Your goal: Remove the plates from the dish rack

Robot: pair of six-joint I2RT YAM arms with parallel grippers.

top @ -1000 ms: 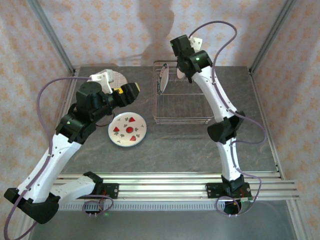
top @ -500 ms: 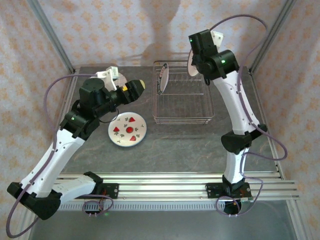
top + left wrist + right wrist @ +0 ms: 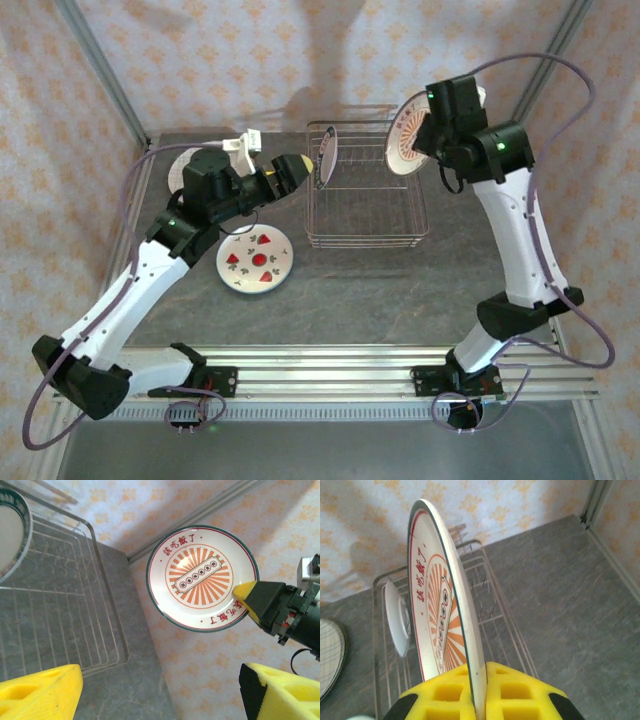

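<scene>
My right gripper point(image 3: 430, 128) is shut on the rim of a white plate point(image 3: 404, 142) with an orange sunburst and red lettering, held upright in the air above the back right of the dish rack point(image 3: 366, 238). The right wrist view has this plate point(image 3: 437, 610) edge-on between the yellow pads point(image 3: 515, 692). In the left wrist view the plate point(image 3: 202, 577) faces me. A second plate point(image 3: 327, 158) stands on edge at the rack's left end. My left gripper point(image 3: 293, 166) hovers open just left of the rack, nothing between its fingers point(image 3: 42, 692).
A white plate with red marks point(image 3: 255, 259) lies flat on the grey table left of the rack. A plaid-lined plate point(image 3: 183, 164) lies at the back left, partly behind the left arm. Patterned walls and metal posts enclose the table.
The right arm has lifted the sunburst plate up out of the rack and swung it rightward. The left arm has reached right, toward the rack's left end, gripper still open.
</scene>
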